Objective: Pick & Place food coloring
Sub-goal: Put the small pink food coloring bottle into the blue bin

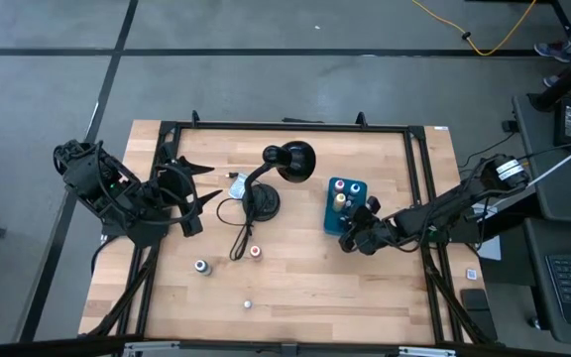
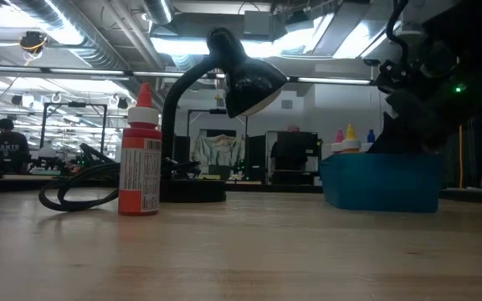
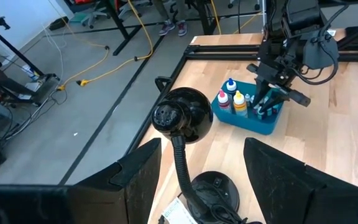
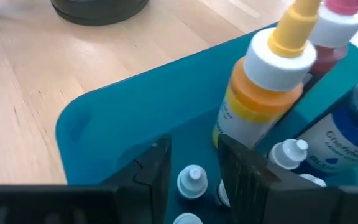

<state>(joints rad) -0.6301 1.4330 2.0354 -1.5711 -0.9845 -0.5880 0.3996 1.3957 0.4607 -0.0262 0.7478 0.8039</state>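
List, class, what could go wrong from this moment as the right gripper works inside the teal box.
1. The right gripper is low in the crowded teal box; its open fingers could tip the yellow bottle beside them.
2. Small white-capped bottles lie close together under the fingers, so a grasp might pinch two or slip.
3. The lamp stands near the box; a swing toward the red bottle could hit it.

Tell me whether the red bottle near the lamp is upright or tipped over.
Upright. The red bottle stands on its base on the table, cap pointing straight up, beside the desk lamp.
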